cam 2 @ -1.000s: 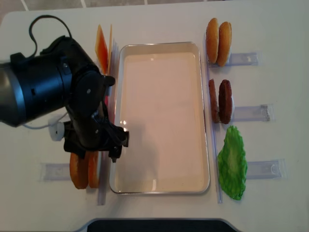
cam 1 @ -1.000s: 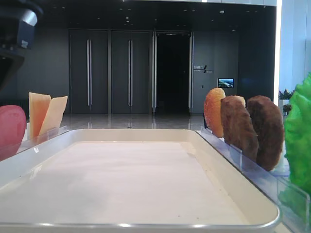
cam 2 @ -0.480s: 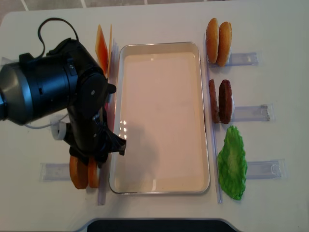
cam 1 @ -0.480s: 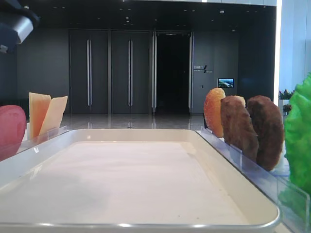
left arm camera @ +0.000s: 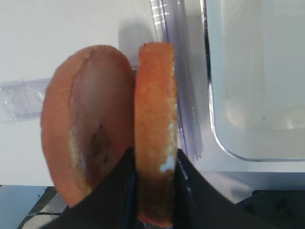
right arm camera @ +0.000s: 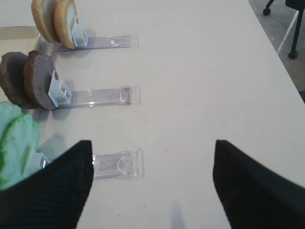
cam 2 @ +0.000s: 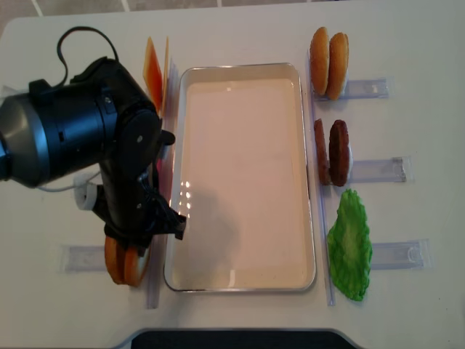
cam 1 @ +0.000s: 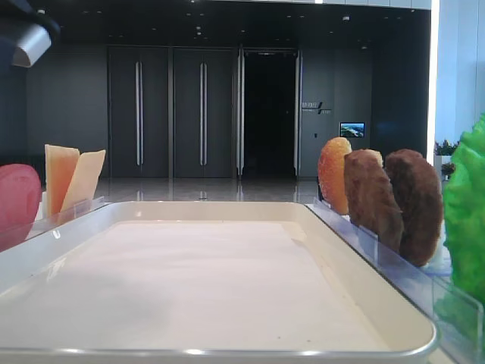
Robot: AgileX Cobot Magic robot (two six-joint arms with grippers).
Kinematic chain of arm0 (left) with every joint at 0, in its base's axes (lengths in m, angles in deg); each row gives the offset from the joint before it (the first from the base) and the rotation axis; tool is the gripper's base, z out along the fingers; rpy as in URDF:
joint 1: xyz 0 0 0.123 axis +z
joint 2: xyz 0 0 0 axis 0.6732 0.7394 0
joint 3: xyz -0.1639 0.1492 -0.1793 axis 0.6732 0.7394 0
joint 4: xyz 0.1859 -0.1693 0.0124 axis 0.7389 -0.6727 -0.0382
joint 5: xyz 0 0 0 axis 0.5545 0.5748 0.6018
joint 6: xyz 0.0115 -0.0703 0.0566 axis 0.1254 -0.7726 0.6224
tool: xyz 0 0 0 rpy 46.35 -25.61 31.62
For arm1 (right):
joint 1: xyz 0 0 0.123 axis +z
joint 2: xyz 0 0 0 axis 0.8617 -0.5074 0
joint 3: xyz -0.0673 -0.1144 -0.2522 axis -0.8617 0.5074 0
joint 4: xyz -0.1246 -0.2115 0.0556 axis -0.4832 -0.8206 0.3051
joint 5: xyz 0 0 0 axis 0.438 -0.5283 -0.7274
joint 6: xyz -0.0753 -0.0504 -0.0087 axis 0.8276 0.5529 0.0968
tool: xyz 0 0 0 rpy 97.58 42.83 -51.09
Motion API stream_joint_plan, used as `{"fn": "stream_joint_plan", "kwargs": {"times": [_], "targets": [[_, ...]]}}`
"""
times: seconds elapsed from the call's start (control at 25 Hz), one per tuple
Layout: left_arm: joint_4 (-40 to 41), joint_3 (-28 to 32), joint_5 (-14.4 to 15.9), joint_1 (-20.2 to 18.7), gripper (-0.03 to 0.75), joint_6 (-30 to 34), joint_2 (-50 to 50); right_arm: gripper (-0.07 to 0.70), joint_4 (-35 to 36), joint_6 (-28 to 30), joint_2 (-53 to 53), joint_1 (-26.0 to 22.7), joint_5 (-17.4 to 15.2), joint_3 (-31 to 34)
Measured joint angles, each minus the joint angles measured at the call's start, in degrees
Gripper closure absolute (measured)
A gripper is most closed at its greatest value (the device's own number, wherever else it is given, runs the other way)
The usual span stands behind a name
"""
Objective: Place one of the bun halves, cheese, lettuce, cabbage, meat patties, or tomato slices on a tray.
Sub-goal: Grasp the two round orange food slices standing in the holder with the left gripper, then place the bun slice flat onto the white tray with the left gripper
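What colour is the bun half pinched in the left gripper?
Golden-orange, with a paler edge: the bun half, clearest in the left wrist view.

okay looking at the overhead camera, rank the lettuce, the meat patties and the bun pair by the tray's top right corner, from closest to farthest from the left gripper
1. Lettuce: across the tray, low on its right side, nearest the left gripper.
2. Meat patties: right side, midway up.
3. Bun pair: top right, farthest.
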Motion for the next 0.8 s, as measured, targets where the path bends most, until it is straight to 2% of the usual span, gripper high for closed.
{"fn": "stream_joint_plan", "kwargs": {"times": [0.32, 0.8], "targets": [[0.2, -3.3, 0.9, 0.0, 0.576, 0.1, -1.1, 0.104, 0.0, 0.0, 0.0, 0.0, 0.0, 0.0], [-2.5, -3.3, 1.0, 0.0, 0.577, 0.1, -8.2, 0.104, 0.0, 0.0, 0.0, 0.0, 0.0, 0.0]]}}
